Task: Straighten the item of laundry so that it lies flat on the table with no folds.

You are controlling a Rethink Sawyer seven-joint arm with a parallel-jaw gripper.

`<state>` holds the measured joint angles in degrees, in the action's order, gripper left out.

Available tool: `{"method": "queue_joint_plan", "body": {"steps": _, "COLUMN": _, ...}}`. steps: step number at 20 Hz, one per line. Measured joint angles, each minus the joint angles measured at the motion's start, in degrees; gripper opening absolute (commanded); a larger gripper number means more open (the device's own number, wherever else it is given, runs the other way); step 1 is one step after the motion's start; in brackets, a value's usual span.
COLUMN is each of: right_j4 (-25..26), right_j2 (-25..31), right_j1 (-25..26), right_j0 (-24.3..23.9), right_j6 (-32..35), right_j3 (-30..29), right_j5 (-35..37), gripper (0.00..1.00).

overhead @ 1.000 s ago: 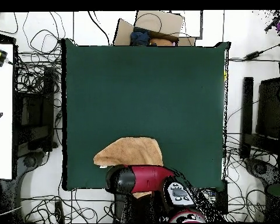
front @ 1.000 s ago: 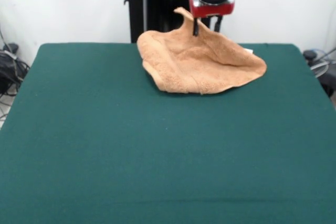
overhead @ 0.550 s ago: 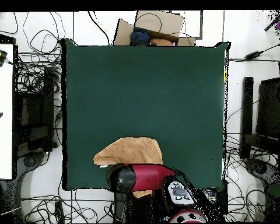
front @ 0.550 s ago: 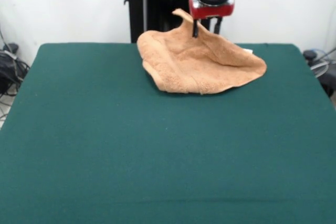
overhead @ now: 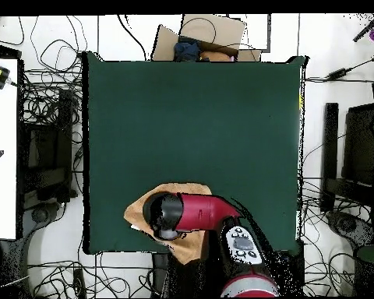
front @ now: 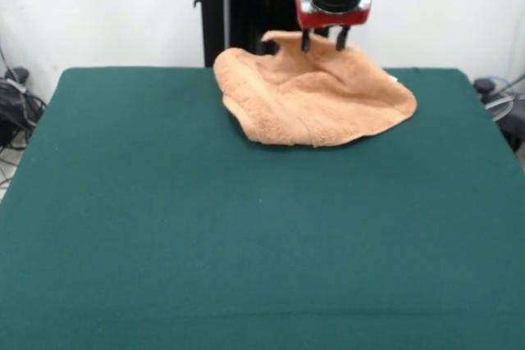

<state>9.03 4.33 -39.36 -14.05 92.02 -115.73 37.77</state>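
Observation:
The item of laundry, a light orange-tan towel (front: 316,100), lies rumpled at the far middle of the green table (front: 246,243). Its back edge stands up in a low ridge and curls over at the left. My gripper (front: 324,39) hangs at that ridge with its two black fingers apart, open, their tips at the cloth's top edge. In the overhead view the red and black wrist (overhead: 165,214) covers the gripper and most of the towel (overhead: 138,210), which shows only round its edges near the table's (overhead: 198,117) bottom-left.
A black pedestal column (front: 238,6) rises behind the towel. Cables lie all round the table in the overhead view. A cardboard box (overhead: 209,35) sits beyond its top edge and a white surface (overhead: 1,140) stands at the left.
The towel's raised peak has dropped into a low curled ridge. The arm has shifted over the towel toward the table's middle.

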Motion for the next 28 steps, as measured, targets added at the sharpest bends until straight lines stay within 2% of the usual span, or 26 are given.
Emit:
{"method": "queue_joint_plan", "body": {"steps": 6, "right_j4": -0.13, "right_j2": 0.01, "right_j1": -0.30, "right_j0": 0.60, "right_j6": 0.00, "right_j3": 7.07, "right_j5": 12.93, "gripper": 1.00}}
{"method": "queue_joint_plan", "body": {"steps": 10, "right_j4": -0.13, "right_j2": 0.01, "right_j1": -1.01, "right_j0": 0.59, "right_j6": 0.00, "right_j3": 10.21, "right_j5": 14.48, "gripper": 1.00}}
{"method": "queue_joint_plan", "body": {"steps": 14, "right_j4": -0.20, "right_j2": 0.02, "right_j1": -1.55, "right_j0": 0.24, "right_j6": 0.00, "right_j3": 10.63, "right_j5": 12.53, "gripper": 1.00}}
{"method": "queue_joint_plan", "body": {"steps": 18, "right_j4": -0.21, "right_j2": 0.32, "right_j1": -1.65, "right_j0": -1.37, "right_j6": 0.00, "right_j3": 10.15, "right_j5": 6.16, "gripper": 1.00}}
{"method": "queue_joint_plan", "body": {"steps": 20, "right_j4": -0.21, "right_j2": 0.59, "right_j1": -1.65, "right_j0": -3.15, "right_j6": 0.00, "right_j3": 9.89, "right_j5": 0.62, "gripper": 1.00}}
{"method": "queue_joint_plan", "body": {"steps": 28, "right_j4": 0.08, "right_j2": 0.80, "right_j1": -1.21, "right_j0": -8.46, "right_j6": 0.00, "right_j3": 9.91, "right_j5": -8.21, "gripper": 1.00}}
